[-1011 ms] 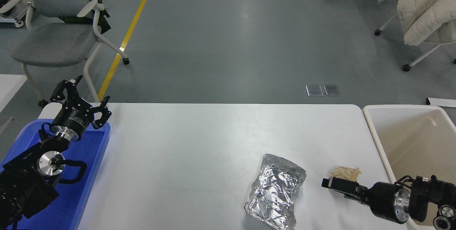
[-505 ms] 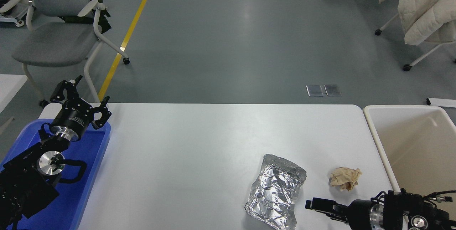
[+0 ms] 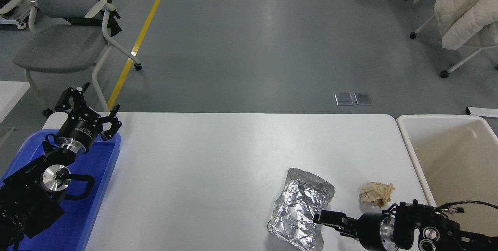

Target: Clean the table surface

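The table surface (image 3: pixel 214 157) is a wide matte white top with rounded corners. On its near right part lie a crumpled sheet of silver foil (image 3: pixel 301 204) and, to the right of it, a small crumpled beige paper wad (image 3: pixel 376 193). My right gripper (image 3: pixel 325 218) comes in low from the bottom right and points left. Its tip sits at the foil's lower right edge, below and left of the wad. My left gripper (image 3: pixel 91 107) is parked at the lower left above the table's far left corner, open and holding nothing.
A blue plastic tray (image 3: pixel 97 173) lies at the table's left end under the left arm. A cream-beige bin (image 3: pixel 447 153) stands off the right end. A grey chair (image 3: pixel 58 44) stands on the floor beyond the far left corner.
The right gripper has dropped away from the paper wad and slid left along the near edge, ending at the foil. The wad, the foil and the left arm have not moved.
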You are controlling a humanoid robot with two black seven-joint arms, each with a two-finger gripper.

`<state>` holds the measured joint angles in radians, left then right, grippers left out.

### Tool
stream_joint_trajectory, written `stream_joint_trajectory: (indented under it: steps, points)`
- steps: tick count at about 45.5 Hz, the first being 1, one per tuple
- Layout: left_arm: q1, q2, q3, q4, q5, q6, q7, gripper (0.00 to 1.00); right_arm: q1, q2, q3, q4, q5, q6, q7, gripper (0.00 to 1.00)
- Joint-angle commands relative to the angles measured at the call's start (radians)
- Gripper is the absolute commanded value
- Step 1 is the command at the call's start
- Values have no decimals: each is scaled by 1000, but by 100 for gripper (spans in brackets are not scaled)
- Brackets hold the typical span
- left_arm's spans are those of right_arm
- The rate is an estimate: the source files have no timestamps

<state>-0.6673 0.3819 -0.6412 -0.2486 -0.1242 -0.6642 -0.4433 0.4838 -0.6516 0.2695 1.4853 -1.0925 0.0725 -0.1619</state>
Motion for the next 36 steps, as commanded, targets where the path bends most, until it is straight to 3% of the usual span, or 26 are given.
stream_joint_trajectory:
  steps: [1, 19, 27, 31, 36]
  points:
    - [0, 0, 0, 0, 0, 0, 0, 100, 41, 75, -7, -69, 2, 0, -10, 100]
    - [0, 0, 0, 0, 0, 0, 0, 100, 58, 133, -61, -131, -15, 1, -8, 98]
    - [0, 0, 0, 0, 0, 0, 0, 100, 90, 153, -72, -146, -20, 1, -10, 62]
    - [0, 0, 0, 0, 0, 0, 0, 100, 107, 155, -75, -148, -20, 4, -10, 38]
    - [0, 0, 0, 0, 0, 0, 0, 100, 111, 155, -75, -149, -18, 4, -8, 19]
